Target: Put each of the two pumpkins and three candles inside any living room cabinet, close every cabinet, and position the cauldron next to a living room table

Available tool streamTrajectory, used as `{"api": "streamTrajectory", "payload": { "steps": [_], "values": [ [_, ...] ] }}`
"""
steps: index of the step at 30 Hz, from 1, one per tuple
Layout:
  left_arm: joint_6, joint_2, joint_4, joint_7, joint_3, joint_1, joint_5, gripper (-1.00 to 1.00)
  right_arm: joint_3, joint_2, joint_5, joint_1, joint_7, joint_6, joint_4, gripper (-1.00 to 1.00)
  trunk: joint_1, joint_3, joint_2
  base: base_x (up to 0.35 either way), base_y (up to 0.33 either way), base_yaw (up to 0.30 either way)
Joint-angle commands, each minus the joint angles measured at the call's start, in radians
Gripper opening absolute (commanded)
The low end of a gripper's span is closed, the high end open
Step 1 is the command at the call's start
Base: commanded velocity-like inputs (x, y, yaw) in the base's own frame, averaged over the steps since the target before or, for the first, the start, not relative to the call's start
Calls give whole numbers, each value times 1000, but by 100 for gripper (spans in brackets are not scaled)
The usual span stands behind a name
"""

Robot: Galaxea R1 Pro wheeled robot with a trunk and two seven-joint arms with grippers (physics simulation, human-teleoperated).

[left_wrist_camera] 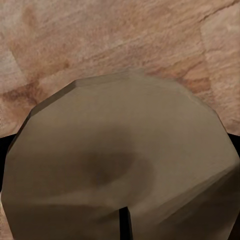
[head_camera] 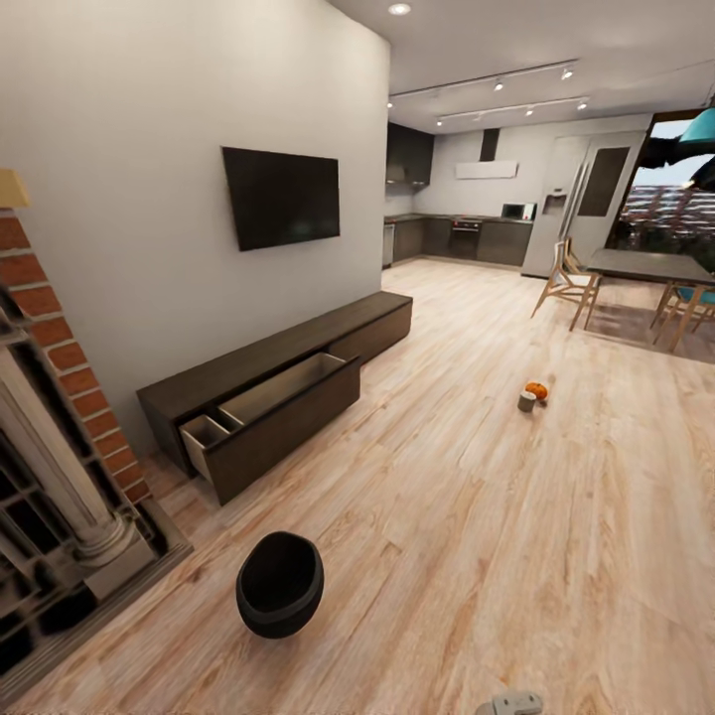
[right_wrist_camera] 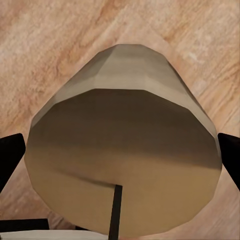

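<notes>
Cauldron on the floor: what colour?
Black all over, the cauldron; clearest in the head view.

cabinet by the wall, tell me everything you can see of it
The cabinet is a long, very low unit of dark-brown wood with flat handleless fronts, set on the wood floor along the white wall under the TV. Its near drawer is pulled out, showing lighter inner compartments; nothing can be made out in them. The far panels look closed. Nothing rests on top.

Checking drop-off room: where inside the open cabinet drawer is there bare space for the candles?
The cabinet has its drawer pulled open. Its long compartment toward the kitchen looks bare; the small compartment near the brick fireplace also looks bare but tight. Each wrist view shows a candle held close.
</notes>
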Motion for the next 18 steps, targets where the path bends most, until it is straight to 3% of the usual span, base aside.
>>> {"api": "streamTrajectory", "payload": {
  "steps": [1,9,18],
  "values": [
    [0,0,0,0,0,0,0,-100,0,0,0,0,0,0,0,-100,0,-2,0,0,0,-53],
    [0,2,1,0,1,0,1,-100,-1,-1,0,0,0,0,0,-100,0,-14,0,0,0,-106],
    [-5,4,0,0,0,0,0,-100,-1,0,0,0,0,1,0,-100,0,-25,0,0,0,-193]
  ]
}}
